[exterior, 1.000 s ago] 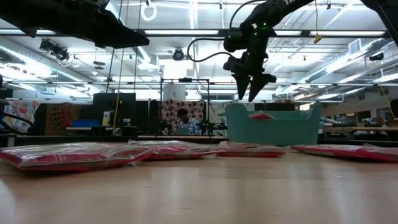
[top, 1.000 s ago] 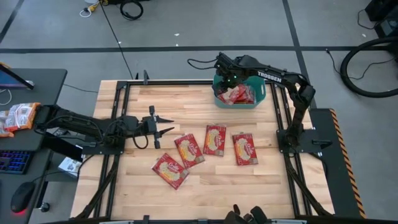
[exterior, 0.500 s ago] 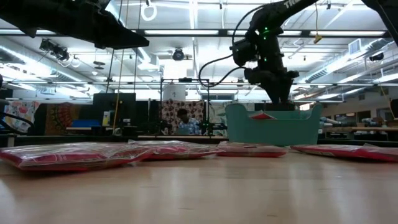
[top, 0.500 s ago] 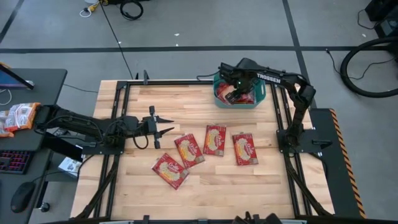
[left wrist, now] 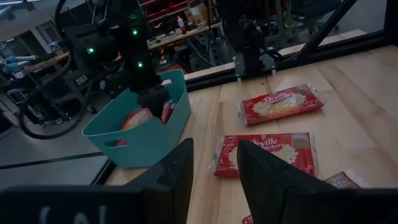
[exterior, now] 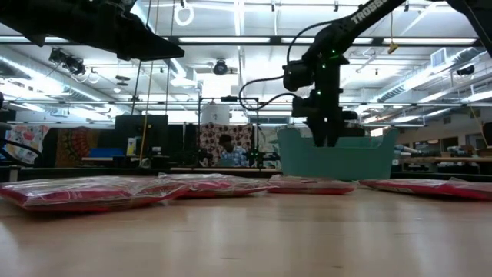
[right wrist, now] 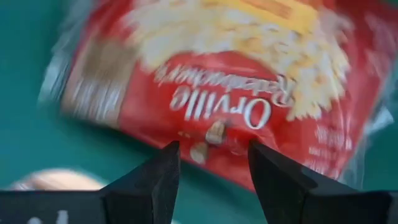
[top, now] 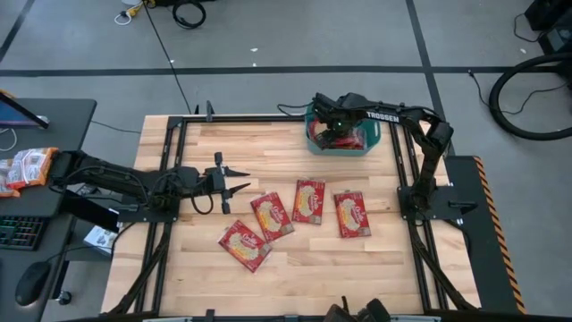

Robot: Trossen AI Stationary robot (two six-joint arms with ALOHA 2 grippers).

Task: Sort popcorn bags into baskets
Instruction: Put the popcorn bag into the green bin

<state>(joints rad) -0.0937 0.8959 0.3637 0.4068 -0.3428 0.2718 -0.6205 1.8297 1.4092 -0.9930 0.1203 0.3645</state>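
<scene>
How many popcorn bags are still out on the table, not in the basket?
4: one nearest the left arm at the front, then three in a row toward the right arm. More lie in the teal basket, partly hidden by the right arm.

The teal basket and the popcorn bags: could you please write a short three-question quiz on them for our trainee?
1. True or false: the right gripper is down inside the teal basket.
2. How many popcorn bags lie flat on the table, outside the basket?
3. Where is the left gripper? A. over bare wood, jaws open, holding nothing; B. inside the basket; C. closed on a bag.

Key: 1 true; 2 four; 3 A.
</scene>
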